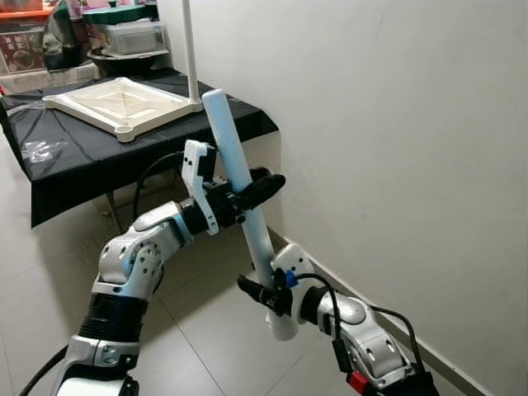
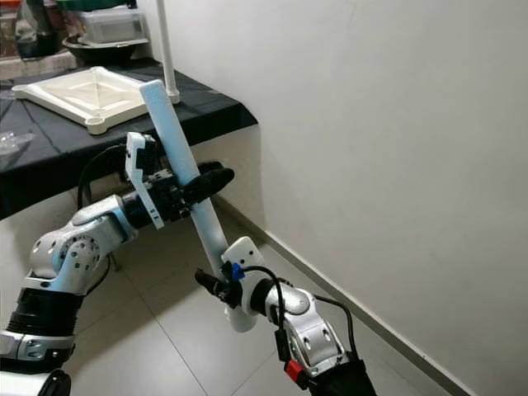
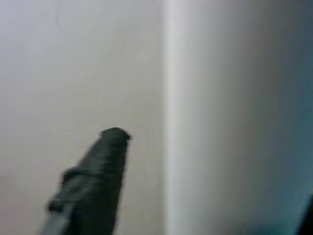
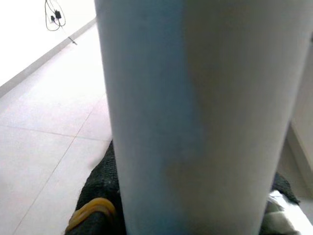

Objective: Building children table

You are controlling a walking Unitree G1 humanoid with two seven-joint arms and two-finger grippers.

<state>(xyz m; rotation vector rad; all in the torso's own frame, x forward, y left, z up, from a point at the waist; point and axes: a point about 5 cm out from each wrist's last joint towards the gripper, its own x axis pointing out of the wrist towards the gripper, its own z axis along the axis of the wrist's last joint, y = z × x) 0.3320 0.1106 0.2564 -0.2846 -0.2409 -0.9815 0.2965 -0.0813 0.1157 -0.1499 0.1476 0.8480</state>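
I hold a long pale blue-white table leg (image 1: 235, 153) tilted in the air beside the wall, with both grippers around it. My left gripper (image 1: 260, 188) is open around its middle, and one black finger (image 3: 93, 186) lies beside the pale tube (image 3: 220, 122). Near the lower end, my right gripper (image 1: 262, 293) is shut on the leg (image 4: 186, 112), its fingers (image 4: 98, 196) on either side of it. The cream tabletop (image 1: 120, 103) lies upside down on the black-covered table, with one white leg (image 1: 190, 49) standing upright at its corner.
The black-covered table (image 1: 74, 157) stands to the left, carrying boxes and a dark bowl (image 1: 128, 37) at the back. A white wall (image 1: 396, 124) with a baseboard runs close on the right. Tiled floor (image 1: 198, 330) lies below the arms.
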